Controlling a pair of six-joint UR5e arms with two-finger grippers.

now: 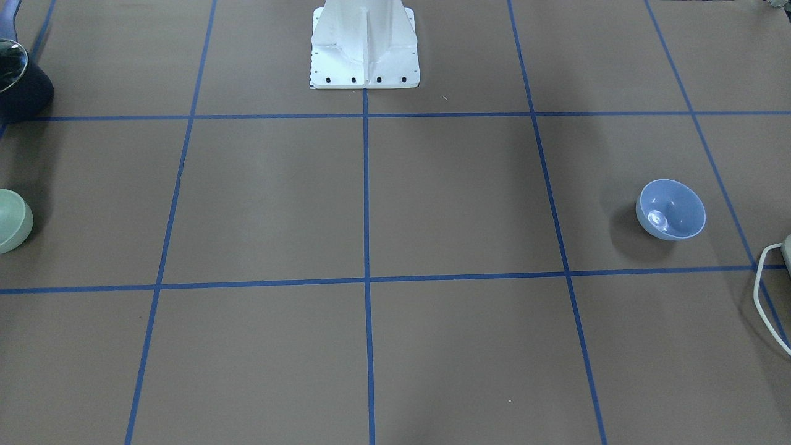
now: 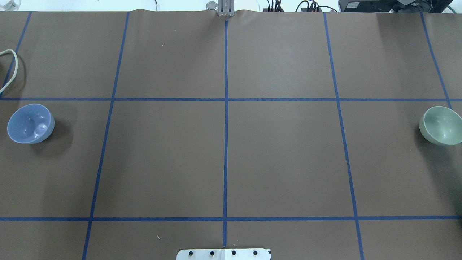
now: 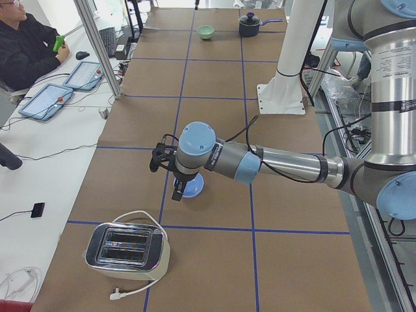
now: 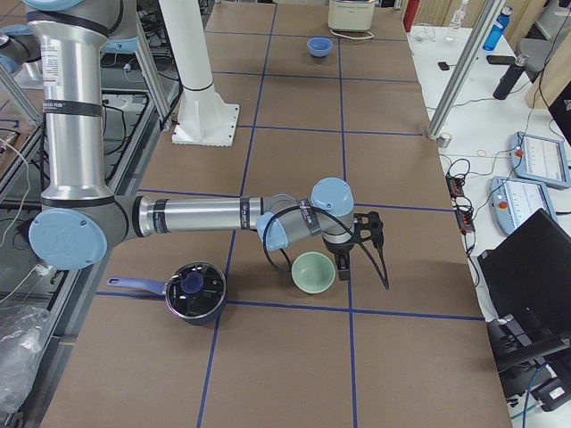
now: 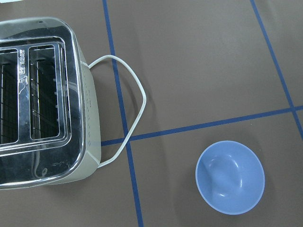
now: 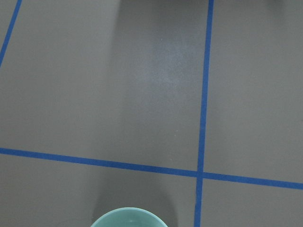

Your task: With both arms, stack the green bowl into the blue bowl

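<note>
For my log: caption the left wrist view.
The blue bowl sits apart from the toaster and its white cord.

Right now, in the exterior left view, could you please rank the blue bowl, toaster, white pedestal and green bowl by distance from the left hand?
1. blue bowl, just by the left hand
2. toaster, near end
3. white pedestal, mid-table
4. green bowl, far end
</note>
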